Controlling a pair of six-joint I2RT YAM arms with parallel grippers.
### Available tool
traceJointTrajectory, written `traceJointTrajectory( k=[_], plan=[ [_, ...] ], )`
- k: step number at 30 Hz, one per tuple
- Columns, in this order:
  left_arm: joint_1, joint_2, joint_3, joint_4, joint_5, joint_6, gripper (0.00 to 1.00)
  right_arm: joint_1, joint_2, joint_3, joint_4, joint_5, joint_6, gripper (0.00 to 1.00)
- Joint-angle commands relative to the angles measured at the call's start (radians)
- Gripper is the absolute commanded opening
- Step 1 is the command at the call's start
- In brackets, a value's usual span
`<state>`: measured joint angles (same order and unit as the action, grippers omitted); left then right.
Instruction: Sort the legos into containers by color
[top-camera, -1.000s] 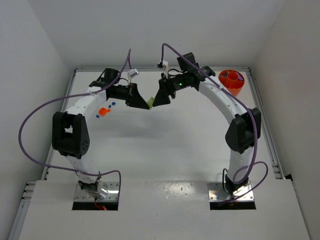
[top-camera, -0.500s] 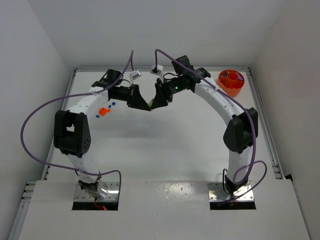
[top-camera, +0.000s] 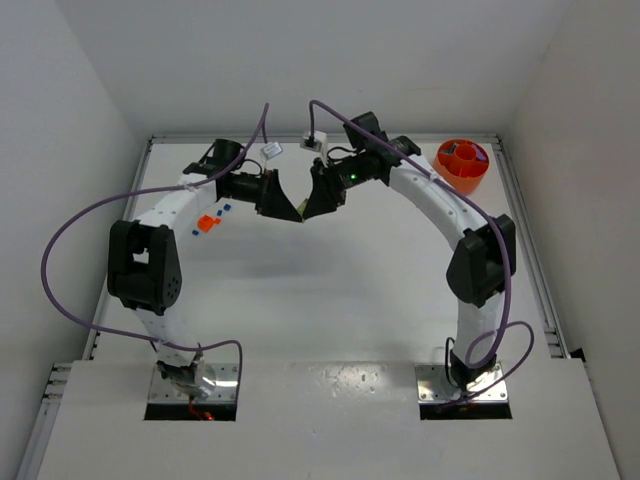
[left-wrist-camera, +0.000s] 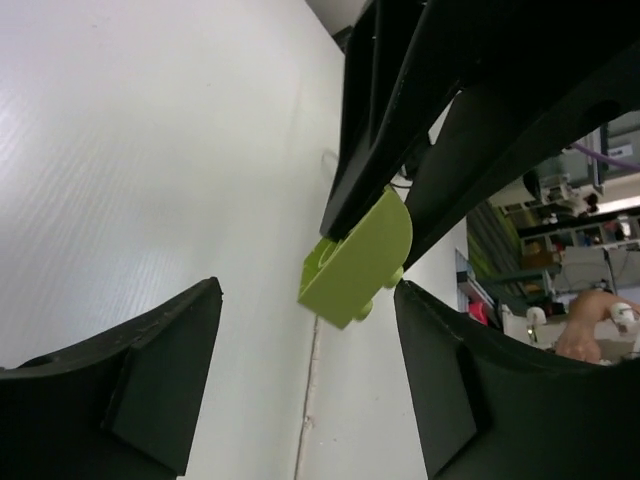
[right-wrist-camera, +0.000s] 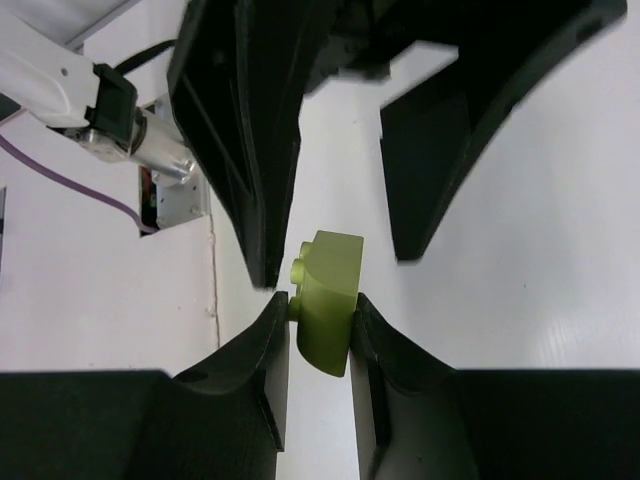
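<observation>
Two grippers meet upper centre: right gripper (right-wrist-camera: 318, 303) pinches the yellow-green lego (left-wrist-camera: 358, 255), left gripper (left-wrist-camera: 307, 288) stands open, evidently handing over toward orange bowl (top-camera: 463, 168)

My work surface is a flat white table (top-camera: 320, 290). In my left wrist view a thin seam (left-wrist-camera: 306, 420) runs across it. Plain white walls (top-camera: 320, 60) enclose it at the back and on both sides. A grey metal rail (top-camera: 534, 262) borders its right edge. Beyond the table's far edge a cluttered room (left-wrist-camera: 560, 250) shows, too blurred to itemise.
</observation>
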<state>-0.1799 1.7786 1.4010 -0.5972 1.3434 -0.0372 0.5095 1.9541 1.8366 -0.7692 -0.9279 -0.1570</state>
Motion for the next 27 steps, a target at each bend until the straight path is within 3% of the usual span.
traceJointTrajectory(
  k=[1,5,10,11,15,20,27],
  plan=[
    [0.037,-0.054,-0.007,0.017,-0.050,0.013,0.76,-0.035,-0.089,-0.054,0.016,0.038,-0.021,0.06],
    [0.111,-0.085,0.016,0.017,-0.160,0.022,0.79,-0.156,-0.214,-0.212,0.116,0.059,0.077,0.06],
    [0.132,-0.185,0.043,0.056,-0.484,0.048,0.85,-0.417,-0.215,-0.191,0.036,0.211,0.068,0.06],
    [0.119,-0.205,0.029,0.082,-0.572,0.048,0.98,-0.451,-0.204,-0.166,0.024,0.236,0.068,0.06],
    [0.086,-0.294,-0.033,0.196,-0.717,0.011,1.00,-0.558,-0.140,-0.088,0.010,0.465,0.047,0.06],
    [0.077,-0.282,-0.036,0.221,-0.705,-0.044,1.00,-0.617,0.033,0.105,0.010,0.638,0.071,0.06],
    [0.077,-0.262,-0.036,0.231,-0.705,-0.072,1.00,-0.626,0.222,0.332,-0.013,0.712,0.103,0.06]
  ],
)
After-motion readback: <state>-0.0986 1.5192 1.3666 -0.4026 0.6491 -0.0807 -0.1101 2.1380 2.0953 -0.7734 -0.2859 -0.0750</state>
